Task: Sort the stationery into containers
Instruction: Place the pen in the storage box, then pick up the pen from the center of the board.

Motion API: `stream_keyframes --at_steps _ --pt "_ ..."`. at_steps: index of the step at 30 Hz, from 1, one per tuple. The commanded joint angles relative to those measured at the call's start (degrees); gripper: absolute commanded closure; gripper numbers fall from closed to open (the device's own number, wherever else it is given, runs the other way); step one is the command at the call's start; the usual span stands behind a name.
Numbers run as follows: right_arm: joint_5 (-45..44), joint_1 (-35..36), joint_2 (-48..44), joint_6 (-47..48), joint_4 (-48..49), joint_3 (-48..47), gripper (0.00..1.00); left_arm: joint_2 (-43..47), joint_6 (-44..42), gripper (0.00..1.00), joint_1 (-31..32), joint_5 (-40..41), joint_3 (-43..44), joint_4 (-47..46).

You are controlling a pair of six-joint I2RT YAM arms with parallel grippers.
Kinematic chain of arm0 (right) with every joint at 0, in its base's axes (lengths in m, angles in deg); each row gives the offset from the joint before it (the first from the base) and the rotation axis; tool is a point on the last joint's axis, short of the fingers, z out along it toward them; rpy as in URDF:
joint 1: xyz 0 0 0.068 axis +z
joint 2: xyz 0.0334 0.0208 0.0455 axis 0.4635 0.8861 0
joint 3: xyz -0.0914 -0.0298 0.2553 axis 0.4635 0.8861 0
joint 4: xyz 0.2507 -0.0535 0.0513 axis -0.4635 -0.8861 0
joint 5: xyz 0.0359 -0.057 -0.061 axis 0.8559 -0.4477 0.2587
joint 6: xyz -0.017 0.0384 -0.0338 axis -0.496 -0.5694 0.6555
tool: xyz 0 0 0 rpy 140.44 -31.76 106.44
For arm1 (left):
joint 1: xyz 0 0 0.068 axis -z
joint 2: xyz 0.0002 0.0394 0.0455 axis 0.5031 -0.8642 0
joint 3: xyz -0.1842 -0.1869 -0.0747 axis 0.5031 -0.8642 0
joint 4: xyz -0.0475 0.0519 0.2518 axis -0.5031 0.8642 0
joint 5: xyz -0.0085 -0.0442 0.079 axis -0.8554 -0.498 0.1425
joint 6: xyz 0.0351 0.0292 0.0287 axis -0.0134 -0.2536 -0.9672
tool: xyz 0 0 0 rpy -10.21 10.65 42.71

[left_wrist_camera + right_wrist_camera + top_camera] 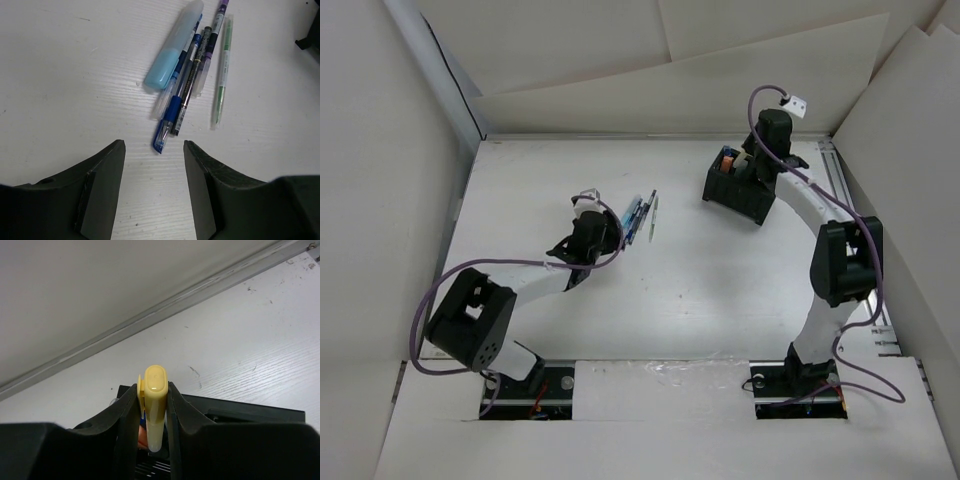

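A: Right gripper (153,402)?
B: Clamped on pale yellow highlighter (155,385), above black box (738,195), upper right of top view.
A: Left gripper (153,149)?
B: Fingers apart; pens (192,75) upper centre, wrist view.

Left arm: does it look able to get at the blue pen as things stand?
Probably yes: the left gripper is open and faces the blue pen, nothing between them. The dark pen touching it may get pinched too.
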Motion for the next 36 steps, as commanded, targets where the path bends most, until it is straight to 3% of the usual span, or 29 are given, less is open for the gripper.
stream_keyframes --at_steps 1,7,10,11,14,22,24,29,31,36 --pt "-3.3 2.0 0.2 1.6 1.8 -1.3 0.97 -1.0 1.1 0.53 -0.2 2.6 3.2 0.8" --pt "-7.4 4.9 0.9 2.1 1.8 0.3 0.93 -4.1 1.6 0.53 -0.2 5.2 6.6 4.1" --pt "-7.4 5.4 0.1 2.1 1.8 1.0 0.69 -4.9 1.6 0.53 -0.2 6.3 8.4 4.7" --pt "-7.4 5.4 -0.5 1.4 1.8 1.0 0.55 -5.5 1.0 0.53 -0.2 6.8 9.5 4.7" --pt "-5.3 5.4 -3.0 0.7 1.8 2.5 0.40 -7.1 -0.7 0.53 -0.2 6.8 12.8 7.0" --pt "-4.2 6.6 -13.5 -2.7 1.8 9.9 0.31 -14.0 -4.4 0.55 -0.2 7.9 19.1 9.9" --pt "-3.5 8.4 -16.9 -2.7 1.8 13.2 0.41 -14.6 -4.9 0.56 -0.2 7.3 20.0 9.3" --pt "-0.7 10.2 -22.4 -4.0 1.8 20.0 0.93 -18.0 -7.7 0.62 -0.2 4.0 21.2 7.9" --pt "1.2 10.9 -24.8 -4.6 1.8 22.8 1.00 -18.0 -8.5 0.62 -0.2 3.4 21.2 7.1" --pt "2.4 12.3 -27.2 -5.1 1.8 25.7 0.98 -19.1 -10.9 0.62 -0.2 1.8 20.7 5.5"
